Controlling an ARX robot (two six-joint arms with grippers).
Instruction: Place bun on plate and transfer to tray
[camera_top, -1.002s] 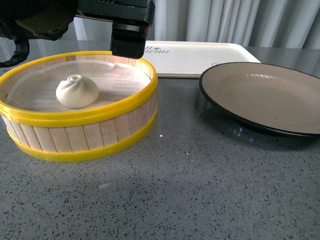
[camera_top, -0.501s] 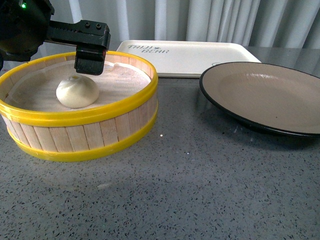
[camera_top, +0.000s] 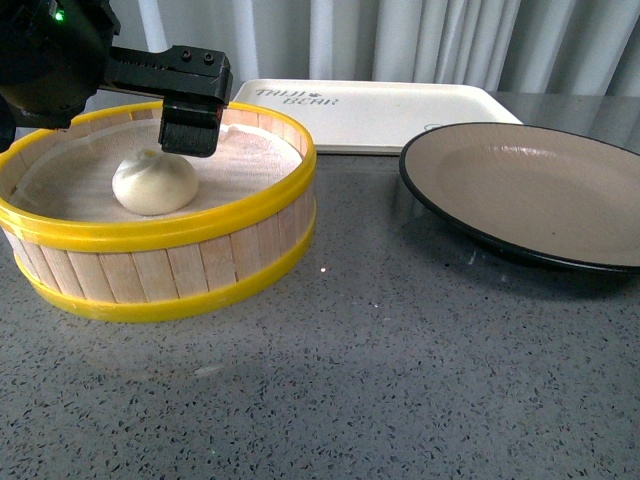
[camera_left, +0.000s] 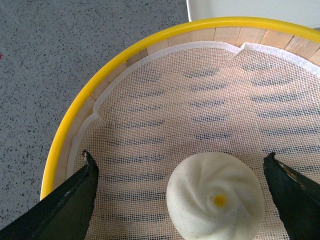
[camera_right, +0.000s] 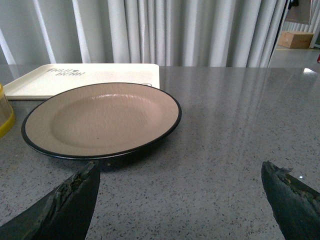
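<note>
Bun (camera_left: 214, 194) with yellow dot (camera_left: 219, 200), wrist-view only

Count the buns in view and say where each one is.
1. The bun lies on the mesh inside the yellow-rimmed steamer basket, the open left gripper poised over it. The plate and tray hold none; part of the basket floor is unseen.

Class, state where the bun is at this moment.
In the front view the bun sits on the left, inside the steamer basket, with the open left gripper just above it; the plate lies to its right.
</note>
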